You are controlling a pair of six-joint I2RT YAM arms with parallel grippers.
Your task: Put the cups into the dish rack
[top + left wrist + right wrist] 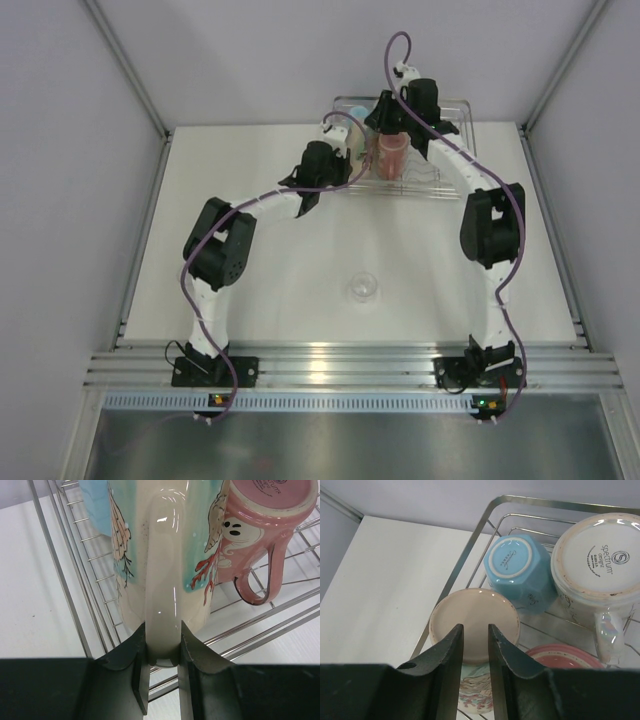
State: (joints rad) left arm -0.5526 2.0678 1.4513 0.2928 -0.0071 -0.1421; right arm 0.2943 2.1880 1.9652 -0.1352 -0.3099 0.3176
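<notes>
The dish rack (455, 105) stands at the table's far edge, and both arms reach into it. My left gripper (162, 630) is shut on the handle of the cream floral mug (165, 555), which stands upside down at the rack's left edge (62, 575). My right gripper (475, 627) hovers just above that mug's base (470, 605), jaws a narrow gap apart with nothing between them. Upside down in the rack (540, 501) are a light blue cup (517, 570), a white mug (597, 555) and a pink mug (260, 520). A small clear glass (362, 288) stands on the table.
The rack's wire rim runs close along the left of the cream mug. The cups inside stand tightly together. Grey walls and metal rails (350, 365) border the white table.
</notes>
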